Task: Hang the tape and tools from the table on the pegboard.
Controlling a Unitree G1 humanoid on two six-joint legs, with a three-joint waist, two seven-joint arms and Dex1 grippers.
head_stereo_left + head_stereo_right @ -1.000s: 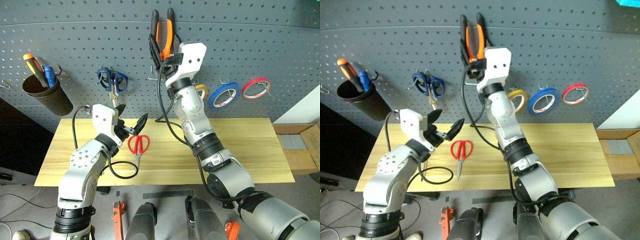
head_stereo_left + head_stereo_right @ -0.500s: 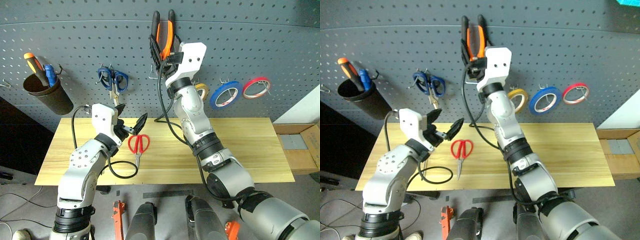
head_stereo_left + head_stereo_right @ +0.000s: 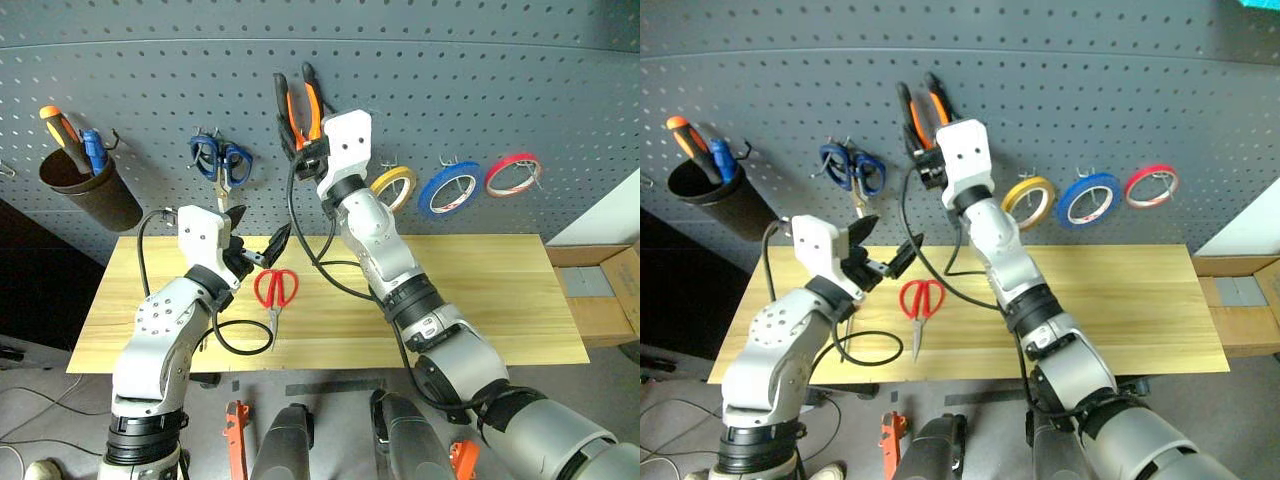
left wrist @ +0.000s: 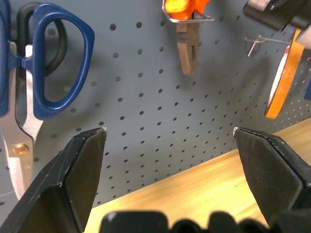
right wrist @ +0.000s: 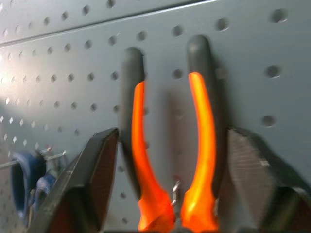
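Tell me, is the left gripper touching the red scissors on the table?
Apart. In the left eye view the left gripper hangs open above the table, with bare wood showing between its fingertips and the red scissors.

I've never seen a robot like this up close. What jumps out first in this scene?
The right gripper is raised to the pegboard, its black fingers spread either side of the orange-and-black pliers, which sit on a metal hook. To their right hang yellow tape, blue tape and red tape. Below, red-handled scissors lie on the wooden table, beside the open left gripper.
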